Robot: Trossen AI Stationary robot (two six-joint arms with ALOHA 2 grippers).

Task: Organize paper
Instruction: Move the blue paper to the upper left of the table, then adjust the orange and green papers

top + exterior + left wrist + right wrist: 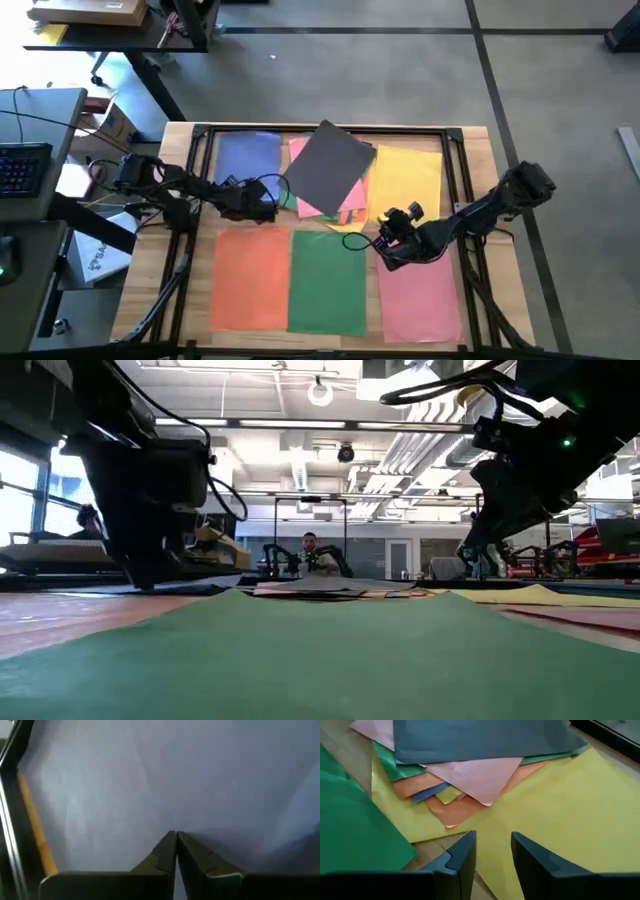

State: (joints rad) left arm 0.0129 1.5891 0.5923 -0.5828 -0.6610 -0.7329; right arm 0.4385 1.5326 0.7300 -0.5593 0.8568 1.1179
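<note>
Overhead, left fingers [175, 851] pinch shut above creased blue sheet [165, 780]; right fingers [492, 862] gape.

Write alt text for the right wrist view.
The right end effector, fingers open, hovers over a yellow sheet, facing a messy pile: a dark grey sheet on top, with pink, orange, blue and green corners fanning out beneath. A separate green sheet lies beside it on the wooden table.
</note>
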